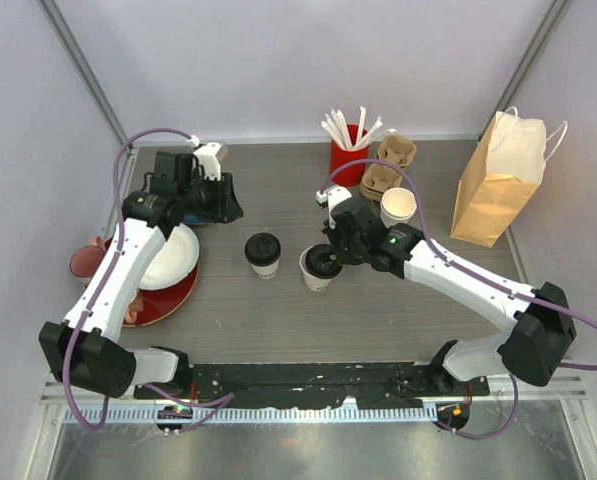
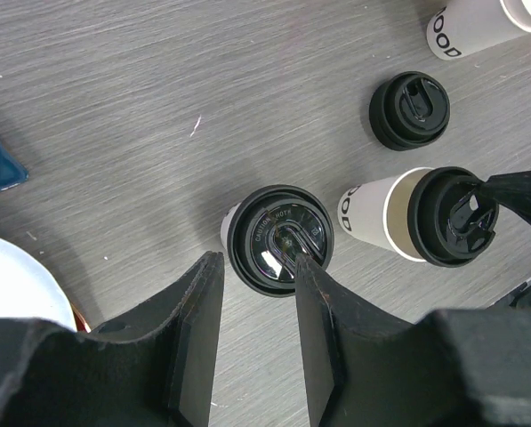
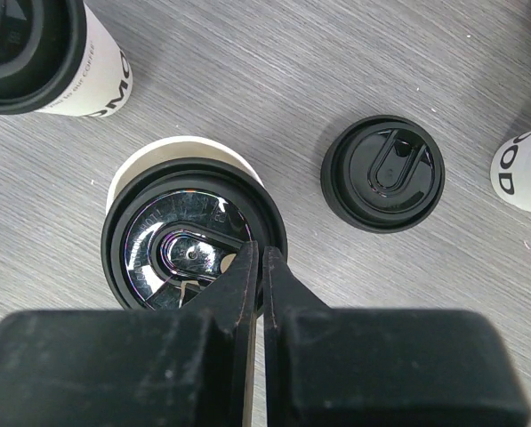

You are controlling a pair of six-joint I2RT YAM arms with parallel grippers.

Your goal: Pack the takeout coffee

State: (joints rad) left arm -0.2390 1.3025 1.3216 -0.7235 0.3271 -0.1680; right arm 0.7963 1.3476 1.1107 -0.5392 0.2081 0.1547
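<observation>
Black-lidded, the left cup (image 1: 263, 253) and right cup (image 1: 316, 270) stand upright and apart at the middle of the grey surface (image 1: 228, 310). The left cup's lid reads "CAUTION HOT", and the cup sides show the letters "OOD". The right claw (image 3: 258, 258) is pinched together on the right cup's lid. The left claw (image 2: 258, 267) hangs above the left cup, partly spread and empty. A loose lid (image 3: 382, 173) lies near the right cup. A lidless cup (image 1: 398, 206) and paper bag (image 1: 498, 180) stand upper right.

Lab test cell: white walls (image 1: 298, 60), metal frame posts (image 1: 81, 58), grey tabletop (image 1: 278, 190).
</observation>
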